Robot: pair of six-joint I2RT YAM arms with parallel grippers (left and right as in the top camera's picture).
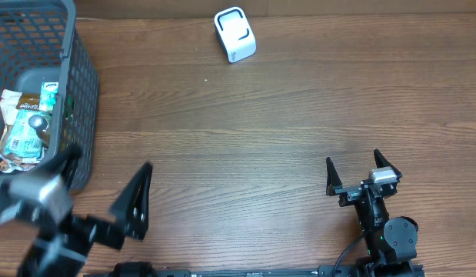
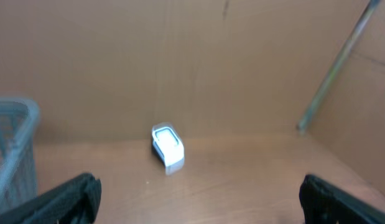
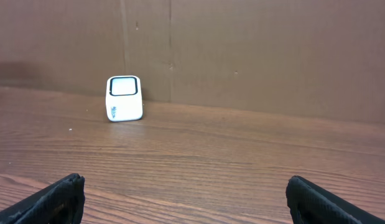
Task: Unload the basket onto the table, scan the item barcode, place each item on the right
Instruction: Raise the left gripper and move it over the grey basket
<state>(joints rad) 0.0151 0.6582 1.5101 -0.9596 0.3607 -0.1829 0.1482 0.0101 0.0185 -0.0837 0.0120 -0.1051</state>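
A small white barcode scanner (image 1: 234, 35) stands at the far middle of the wooden table, also seen in the left wrist view (image 2: 168, 147) and the right wrist view (image 3: 124, 98). Packaged items (image 1: 26, 127) lie inside a grey mesh basket (image 1: 80, 85) at the far left. My left gripper (image 1: 103, 185) hovers raised beside the basket's near corner, open and blurred, with nothing between its fingers (image 2: 74, 199). My right gripper (image 1: 357, 171) rests low at the near right, open wide and empty, pointing toward the scanner (image 3: 187, 202).
The basket's edge (image 2: 12, 149) shows at the left of the left wrist view. A brown cardboard wall (image 3: 242, 50) backs the table, and a metal pole (image 2: 335, 62) leans at the far right corner.
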